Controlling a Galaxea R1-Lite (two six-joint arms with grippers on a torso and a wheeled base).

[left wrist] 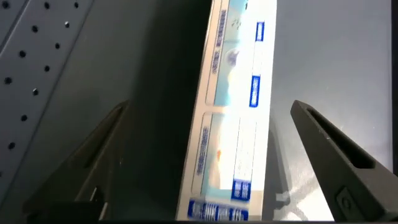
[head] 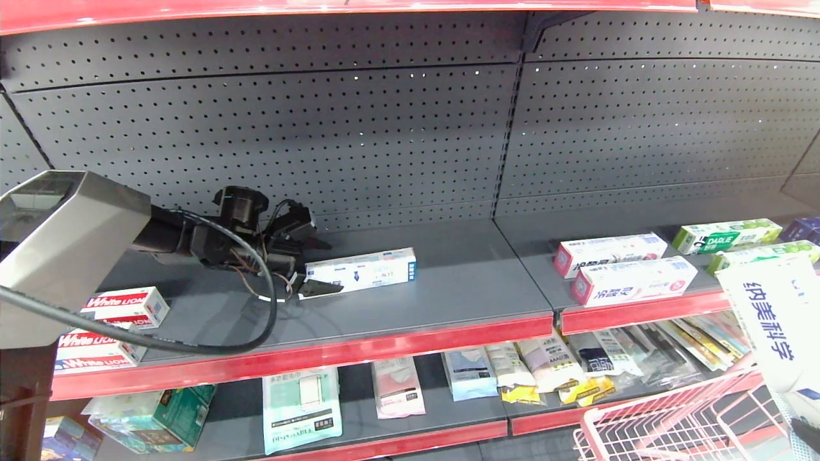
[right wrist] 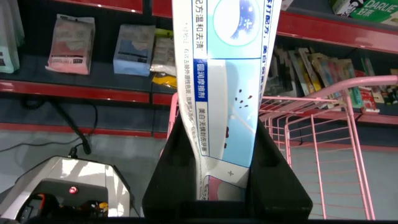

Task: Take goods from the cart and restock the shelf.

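A white-and-blue toothpaste box (head: pixel 362 269) lies flat on the grey shelf board (head: pixel 448 282). My left gripper (head: pixel 333 267) is at the box's left end, open, with one finger on each side. In the left wrist view the box (left wrist: pixel 233 112) runs between the spread fingers (left wrist: pixel 329 143) without touching them. My right gripper (right wrist: pixel 217 124) is shut on a tall white box with blue print (right wrist: pixel 221 74). It holds the box (head: pixel 769 320) upright above the pink wire cart (head: pixel 672 422) at the lower right.
More toothpaste boxes (head: pixel 618 246) lie on the shelf's right section, with green ones (head: pixel 727 235) to the right of them. Red-and-white boxes (head: pixel 125 306) sit at the left front edge. A pegboard wall (head: pixel 384 128) backs the shelf. Packets (head: pixel 397 384) lie on the lower shelf.
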